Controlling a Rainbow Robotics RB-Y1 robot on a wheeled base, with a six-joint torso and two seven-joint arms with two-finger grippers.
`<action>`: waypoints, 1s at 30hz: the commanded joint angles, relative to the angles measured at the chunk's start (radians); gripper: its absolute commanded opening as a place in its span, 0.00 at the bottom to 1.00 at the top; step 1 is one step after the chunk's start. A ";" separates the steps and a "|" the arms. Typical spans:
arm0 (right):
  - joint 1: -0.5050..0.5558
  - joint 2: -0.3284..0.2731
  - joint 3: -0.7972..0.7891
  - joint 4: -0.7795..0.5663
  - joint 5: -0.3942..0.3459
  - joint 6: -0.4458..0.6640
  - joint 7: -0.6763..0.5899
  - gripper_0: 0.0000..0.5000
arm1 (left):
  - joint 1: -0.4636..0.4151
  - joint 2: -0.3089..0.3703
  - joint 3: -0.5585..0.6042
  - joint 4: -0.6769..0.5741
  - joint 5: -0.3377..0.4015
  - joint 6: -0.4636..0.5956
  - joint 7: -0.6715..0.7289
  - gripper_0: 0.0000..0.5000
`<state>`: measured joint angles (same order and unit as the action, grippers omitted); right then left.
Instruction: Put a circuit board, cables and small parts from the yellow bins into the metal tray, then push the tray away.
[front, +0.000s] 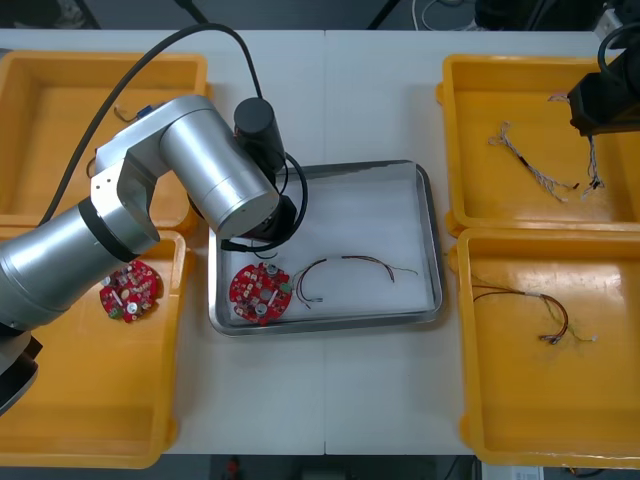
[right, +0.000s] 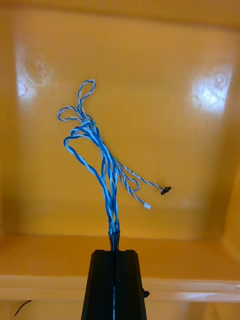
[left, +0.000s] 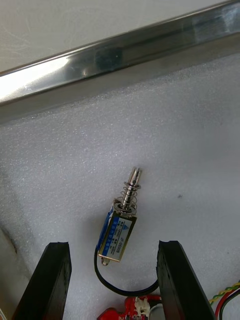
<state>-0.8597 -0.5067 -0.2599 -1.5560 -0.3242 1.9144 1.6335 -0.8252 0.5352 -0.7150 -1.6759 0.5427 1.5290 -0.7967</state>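
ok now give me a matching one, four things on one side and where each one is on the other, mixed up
Things:
1. small part
2. blue and white cable
3. red and yellow cable
4. board outside the tray

Places:
A. lying in the near right bin
B. pinched in the shut right gripper, hanging over a bin
C. lying in the near left bin
D. on the tray's white lining, at the open left gripper

Pairs: 1-D, 2-B, 3-A, 4-C
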 joint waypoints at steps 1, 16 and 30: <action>0.004 -0.044 0.067 -0.062 -0.021 0.005 0.012 0.00 | 0.001 -0.017 0.034 -0.076 -0.003 0.069 0.047 1.00; 0.004 -0.044 0.113 -0.121 -0.144 0.005 0.035 0.00 | 0.001 0.029 0.345 -0.211 0.109 0.352 -0.039 1.00; 0.004 -0.044 0.289 -0.337 -0.329 0.005 0.055 0.00 | -0.002 0.112 0.591 -0.145 0.140 0.391 -0.374 1.00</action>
<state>-0.8572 -0.5147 -0.0352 -1.8430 -0.6150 1.9164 1.6568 -0.8252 0.5994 -0.1873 -1.8424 0.6697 1.9114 -1.0821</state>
